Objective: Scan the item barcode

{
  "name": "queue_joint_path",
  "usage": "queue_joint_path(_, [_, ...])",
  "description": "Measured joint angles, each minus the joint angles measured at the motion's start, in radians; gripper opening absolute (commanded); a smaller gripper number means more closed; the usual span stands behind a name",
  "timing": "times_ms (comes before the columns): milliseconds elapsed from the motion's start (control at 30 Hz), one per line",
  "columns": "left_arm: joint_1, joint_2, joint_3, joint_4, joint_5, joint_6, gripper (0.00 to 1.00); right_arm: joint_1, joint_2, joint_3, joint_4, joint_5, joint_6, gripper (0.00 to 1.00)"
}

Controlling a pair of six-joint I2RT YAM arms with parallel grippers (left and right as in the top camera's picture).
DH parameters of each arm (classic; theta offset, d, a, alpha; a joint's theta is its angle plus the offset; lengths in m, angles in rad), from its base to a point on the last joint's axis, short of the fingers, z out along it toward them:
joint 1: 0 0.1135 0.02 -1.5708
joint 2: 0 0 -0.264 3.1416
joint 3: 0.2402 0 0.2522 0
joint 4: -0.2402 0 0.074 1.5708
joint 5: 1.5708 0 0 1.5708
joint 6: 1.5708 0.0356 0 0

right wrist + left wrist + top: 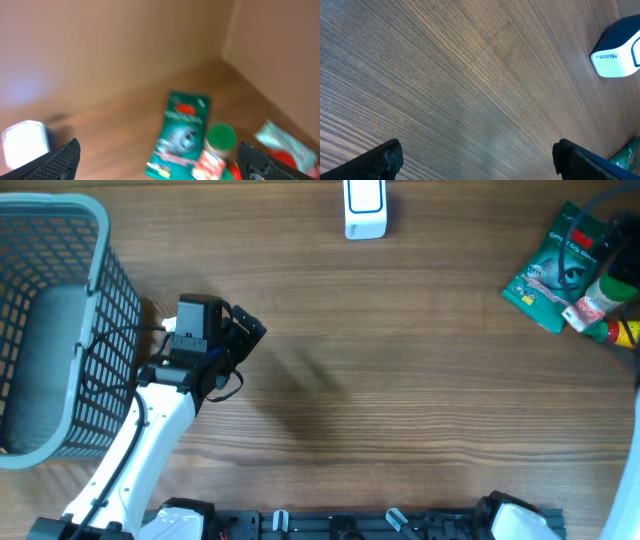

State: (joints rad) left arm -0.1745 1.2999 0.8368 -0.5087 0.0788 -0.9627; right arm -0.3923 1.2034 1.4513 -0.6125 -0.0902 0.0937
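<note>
Left tool (476, 152): both fingers sit at the bottom corners of its wrist view, spread wide, with only bare surface (445, 75) between them. It hangs beside the basket (60, 330) at the left edge, probably parked out of the working area. Right tool (157, 150): also spread wide and empty, moving fast, high up near the far right corner where the items lie. Green packet (182, 130) lies flat, printed face up. A green-capped jar (220, 140) lies against or just beside it, toward the right edge; contact cannot be told. The packet sits nearest the middle of the right tool's view, so it is judged the item to scan. Scanner (365, 208) stands at the middle of the far edge, well apart from the items, so the item would have to be carried over. No barcode visible.
</note>
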Motion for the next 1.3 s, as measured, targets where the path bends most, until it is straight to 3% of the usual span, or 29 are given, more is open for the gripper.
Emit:
queue_joint_path(433, [0.0,0.0,0.0,0.0,0.0,0.0,1.0,0.0,-0.508,0.006,-0.166,-0.15,0.0,1.0])
queue_joint_path(833, [0.0,0.0,0.0,0.0,0.0,0.0,1.0,0.0,-0.6,0.008,-0.743,-0.152,0.0,1.0])
queue_joint_path(1067, [0.0,0.0,0.0,0.0,0.0,0.0,1.0,0.0,-0.6,0.006,-0.748,-0.136,0.0,1.0])
queue_joint_path(1300, [0.0,0.0,0.0,0.0,0.0,0.0,1.0,0.111,-0.692,-0.123,-0.554,-0.125,0.0,1.0])
